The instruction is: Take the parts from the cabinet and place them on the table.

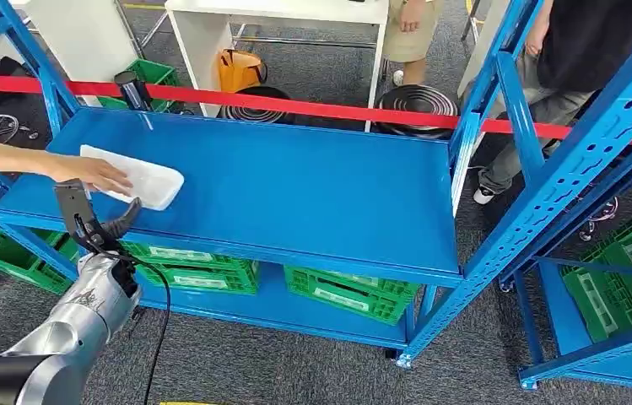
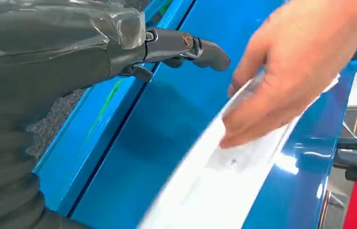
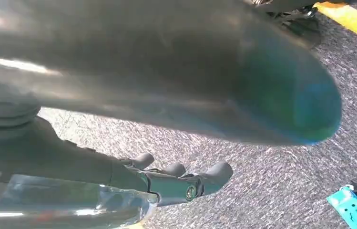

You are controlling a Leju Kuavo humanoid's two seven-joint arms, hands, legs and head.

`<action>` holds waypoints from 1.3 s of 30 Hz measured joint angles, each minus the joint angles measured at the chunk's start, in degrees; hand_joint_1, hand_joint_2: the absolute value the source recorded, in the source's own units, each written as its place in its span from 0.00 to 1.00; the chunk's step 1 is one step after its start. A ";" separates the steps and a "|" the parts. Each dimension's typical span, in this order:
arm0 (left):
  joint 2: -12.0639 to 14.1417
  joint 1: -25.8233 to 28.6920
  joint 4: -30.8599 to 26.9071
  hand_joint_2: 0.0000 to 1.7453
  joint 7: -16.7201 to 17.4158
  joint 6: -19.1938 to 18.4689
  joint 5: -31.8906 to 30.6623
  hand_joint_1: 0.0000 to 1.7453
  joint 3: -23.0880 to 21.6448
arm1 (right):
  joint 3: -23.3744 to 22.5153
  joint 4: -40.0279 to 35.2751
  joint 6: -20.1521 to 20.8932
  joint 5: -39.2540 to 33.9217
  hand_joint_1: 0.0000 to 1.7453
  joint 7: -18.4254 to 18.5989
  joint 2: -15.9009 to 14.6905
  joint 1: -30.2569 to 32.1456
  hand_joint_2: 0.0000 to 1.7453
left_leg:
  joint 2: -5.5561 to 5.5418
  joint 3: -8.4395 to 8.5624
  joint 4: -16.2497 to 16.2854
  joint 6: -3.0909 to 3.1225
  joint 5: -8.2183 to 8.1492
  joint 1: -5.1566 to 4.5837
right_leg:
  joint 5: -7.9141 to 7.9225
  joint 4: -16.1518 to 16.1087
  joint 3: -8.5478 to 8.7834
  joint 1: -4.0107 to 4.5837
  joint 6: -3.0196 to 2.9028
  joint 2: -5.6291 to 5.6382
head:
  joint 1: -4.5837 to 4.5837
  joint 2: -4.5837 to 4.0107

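Hovering at the shelf's (image 1: 312, 186) front-left edge, left hand (image 1: 93, 221) has fingers apart, empty; a person's hand (image 1: 93, 173) presses the white part (image 1: 148, 181) nearby. Right hand (image 3: 167, 179) hangs loosely curled, holding nothing.

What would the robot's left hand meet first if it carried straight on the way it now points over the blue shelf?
Most likely the white packet that a person's hand rests on. The left hand is at the front edge of the blue shelf, fingers apart, pointing toward the packet. How much gap remains is unclear.

white flat part (image 1: 139, 180), lying on blue shelf (image 1: 295, 194)
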 joint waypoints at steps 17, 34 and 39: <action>1.44 -0.92 0.00 1.00 -1.27 2.64 -5.33 0.00 -6.32 | 1.35 -0.02 0.87 -0.31 0.00 -0.07 0.55 -0.98 0.00 | 0.01 0.00 0.00 0.00 0.00 0.00 | 0.00 0.00 0.00 0.00 0.00 0.00 | 0.00 0.00; 3.24 -3.24 -0.02 1.00 -0.94 5.26 -12.91 0.00 -12.48 | 2.12 0.00 1.73 -0.64 0.00 -0.79 1.14 -1.73 0.00 | 0.01 0.00 0.00 -0.01 0.01 0.00 | 0.00 0.01 0.00 0.00 0.00 0.00 | 0.00 0.00; 5.31 -5.07 -0.20 1.00 2.01 6.01 -22.99 0.00 -17.78 | 2.62 0.00 2.12 -0.68 0.00 -0.83 1.22 -2.06 0.00 | 0.02 0.00 0.00 -0.01 0.02 0.00 | 0.00 0.01 0.00 0.01 0.00 0.01 | 0.00 0.00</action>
